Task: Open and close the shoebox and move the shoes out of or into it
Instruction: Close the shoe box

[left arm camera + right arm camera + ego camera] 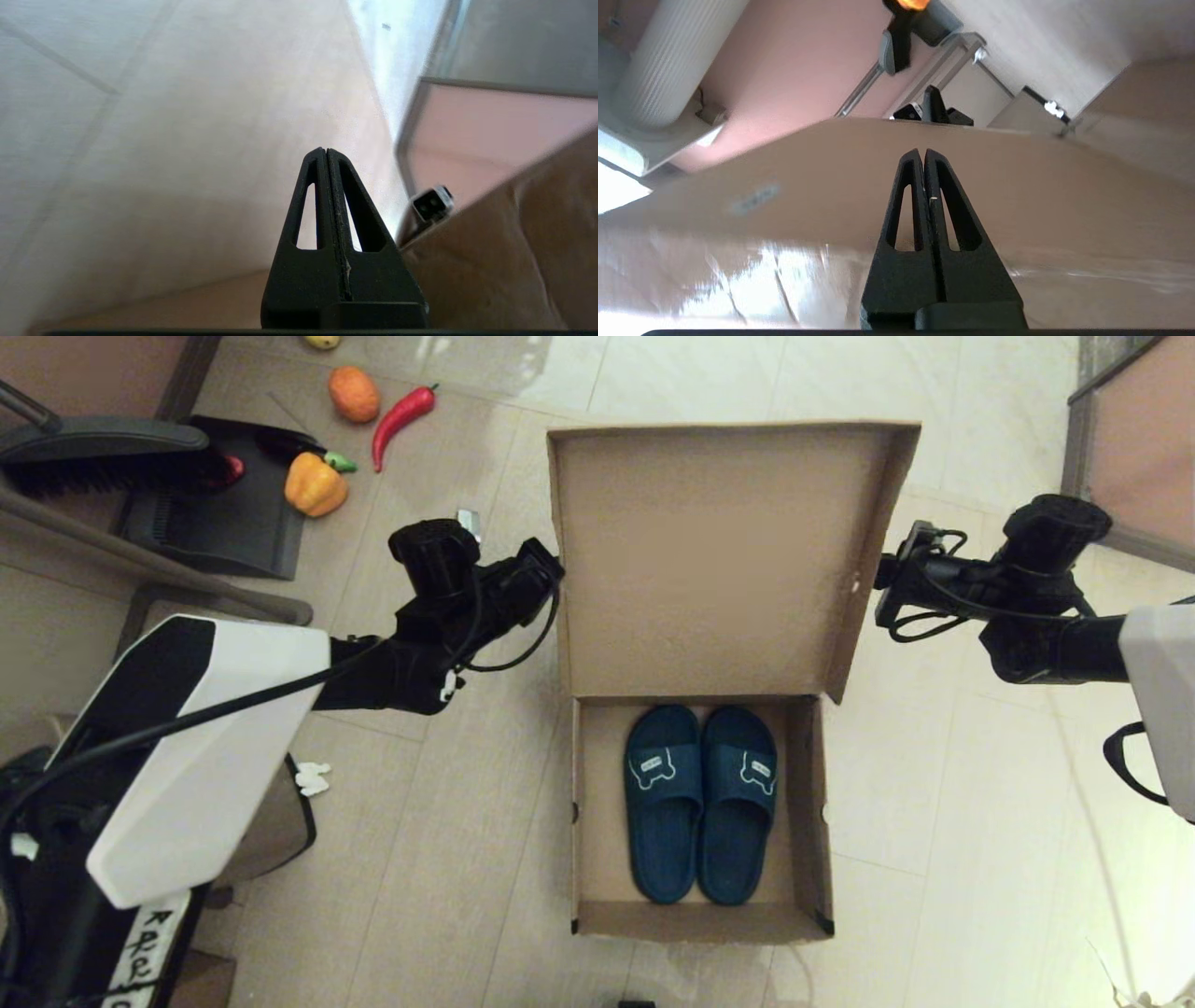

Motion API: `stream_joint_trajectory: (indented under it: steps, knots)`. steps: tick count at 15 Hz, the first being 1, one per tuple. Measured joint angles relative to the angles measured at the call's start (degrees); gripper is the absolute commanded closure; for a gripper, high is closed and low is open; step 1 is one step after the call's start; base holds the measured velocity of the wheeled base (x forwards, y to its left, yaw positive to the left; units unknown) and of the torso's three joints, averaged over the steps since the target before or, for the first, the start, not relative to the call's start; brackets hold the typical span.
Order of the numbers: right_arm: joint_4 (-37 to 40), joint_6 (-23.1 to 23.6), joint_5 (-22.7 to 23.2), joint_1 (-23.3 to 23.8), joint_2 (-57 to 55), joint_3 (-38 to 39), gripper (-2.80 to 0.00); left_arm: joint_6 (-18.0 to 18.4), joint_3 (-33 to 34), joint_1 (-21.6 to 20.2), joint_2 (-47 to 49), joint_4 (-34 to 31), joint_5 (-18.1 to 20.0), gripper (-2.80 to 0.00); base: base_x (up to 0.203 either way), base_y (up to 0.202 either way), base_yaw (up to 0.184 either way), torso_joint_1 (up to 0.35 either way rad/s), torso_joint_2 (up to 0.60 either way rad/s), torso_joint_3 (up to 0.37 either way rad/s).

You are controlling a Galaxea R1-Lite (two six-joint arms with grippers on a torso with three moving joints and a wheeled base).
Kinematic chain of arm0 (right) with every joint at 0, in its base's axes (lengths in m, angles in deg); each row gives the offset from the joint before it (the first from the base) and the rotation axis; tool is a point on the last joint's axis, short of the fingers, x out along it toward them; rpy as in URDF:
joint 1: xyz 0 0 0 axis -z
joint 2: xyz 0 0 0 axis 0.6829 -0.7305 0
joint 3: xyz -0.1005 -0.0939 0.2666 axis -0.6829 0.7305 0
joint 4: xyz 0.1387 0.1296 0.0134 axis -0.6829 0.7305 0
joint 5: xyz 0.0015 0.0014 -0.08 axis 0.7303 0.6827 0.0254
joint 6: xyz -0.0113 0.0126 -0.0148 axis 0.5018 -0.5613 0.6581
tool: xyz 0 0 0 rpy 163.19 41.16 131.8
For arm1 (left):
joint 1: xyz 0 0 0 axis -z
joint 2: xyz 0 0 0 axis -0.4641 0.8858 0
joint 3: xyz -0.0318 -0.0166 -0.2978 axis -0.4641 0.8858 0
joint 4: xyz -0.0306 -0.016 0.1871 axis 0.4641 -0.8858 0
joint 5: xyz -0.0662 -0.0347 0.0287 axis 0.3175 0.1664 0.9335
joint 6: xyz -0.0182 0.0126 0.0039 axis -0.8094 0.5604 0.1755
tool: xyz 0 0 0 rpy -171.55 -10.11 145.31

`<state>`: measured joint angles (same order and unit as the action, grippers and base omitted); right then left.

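Observation:
The brown cardboard shoebox (597, 803) stands on the floor in the middle of the head view with its hinged lid (709, 560) raised upright. The two dark teal shoes (700, 798) lie side by side inside it, logo straps up. My left gripper (325, 150) is shut with nothing in it and sits just outside the lid's left edge (523, 242). My right gripper (923, 151) is shut and empty too, just outside the lid's right flap (831, 196). In the head view both fingertip pairs are hidden by the lid.
On the floor at the back left lie a yellow pepper (316, 485), a red chilli (400, 418), an orange fruit (354, 394) and a dark dustpan (224, 513) with a brush (103, 457). A framed panel (1134, 439) stands at the back right.

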<state>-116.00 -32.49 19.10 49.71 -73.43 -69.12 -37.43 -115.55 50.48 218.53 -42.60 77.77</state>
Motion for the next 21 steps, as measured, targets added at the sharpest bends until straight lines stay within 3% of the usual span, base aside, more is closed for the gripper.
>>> stream_joint_trajectory:
  steps: [4, 9, 12, 21]
  knots:
    - [-0.1, -0.2, 1.2, 0.0, 3.5, 4.5, 0.0, 0.0, 0.0, 1.0, -1.9, -0.2, -0.1, 0.0, 0.0, 0.0, 0.0, 0.0, 0.0, 0.0]
    - [-7.7, -0.1, 1.3, 0.1, 12.1, 22.7, 0.0, 0.1, 0.6, 1.2, -5.1, -0.9, -0.9, 0.0, 0.0, 0.0, 0.0, 0.0, 0.0, 0.0]
    - [-10.3, -0.1, 1.5, 0.1, 17.5, 29.3, 0.0, 0.1, 1.7, 1.2, -7.0, -0.8, -1.0, 0.0, 0.0, 0.0, 0.0, 0.0, 0.0, 0.0]
    - [-10.3, -2.9, 5.4, 1.1, 22.6, 28.8, 0.0, 0.1, 3.4, 0.9, -11.6, -0.6, -2.3, 0.0, 0.0, 0.0, 0.0, 0.0, 0.0, 0.0]
